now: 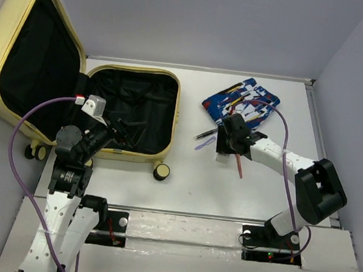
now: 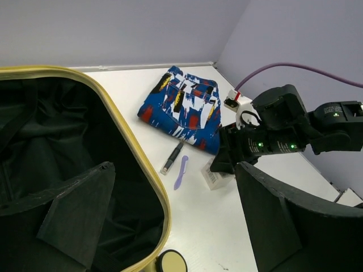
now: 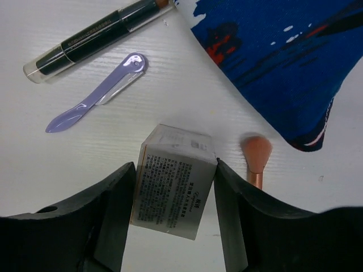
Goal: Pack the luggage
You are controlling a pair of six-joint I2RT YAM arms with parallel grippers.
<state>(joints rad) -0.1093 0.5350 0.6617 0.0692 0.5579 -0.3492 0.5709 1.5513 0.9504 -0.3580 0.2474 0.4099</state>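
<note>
The pale yellow luggage lies open at the left, its black-lined base bare. My left gripper hovers open over the base, its jaws wide apart and holding nothing. My right gripper is down on the table right of the luggage. Its two fingers press both sides of a small white printed box, which stands tilted on the table.
A folded blue patterned cloth lies at the back right. A dark cosmetic tube and a purple spatula lie just beyond the box. A pink-tipped brush lies right of it. A caster wheel sits at the luggage's near right corner.
</note>
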